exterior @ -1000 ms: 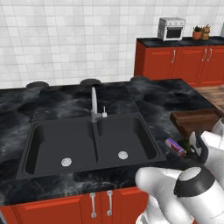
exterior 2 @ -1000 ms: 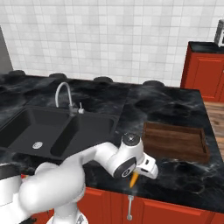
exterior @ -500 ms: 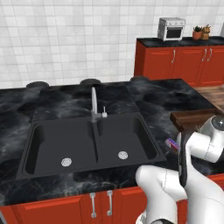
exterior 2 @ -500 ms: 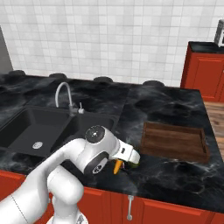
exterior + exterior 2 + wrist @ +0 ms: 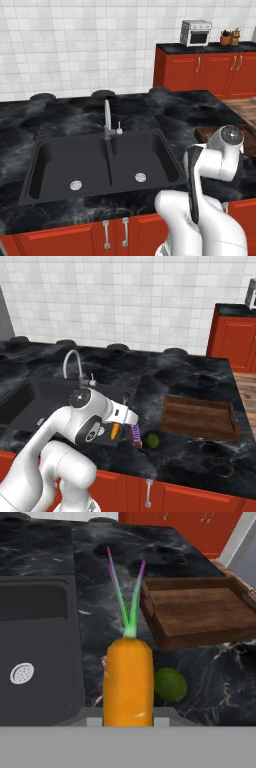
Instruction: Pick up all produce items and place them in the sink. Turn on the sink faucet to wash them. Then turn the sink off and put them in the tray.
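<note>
The gripper (image 5: 118,425) grasps the carrot (image 5: 128,679) — lifted above the counter (image 5: 190,376); the lime (image 5: 152,440) lies near the wooden tray (image 5: 199,417), right of the sink (image 5: 102,162).

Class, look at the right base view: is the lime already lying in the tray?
No. The lime lies on the counter in front of the tray, whose floor is bare.

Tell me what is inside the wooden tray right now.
Nothing visible: the tray shows bare wood. The lime lies on the counter in front of it, and the gripper holds the carrot.
</note>
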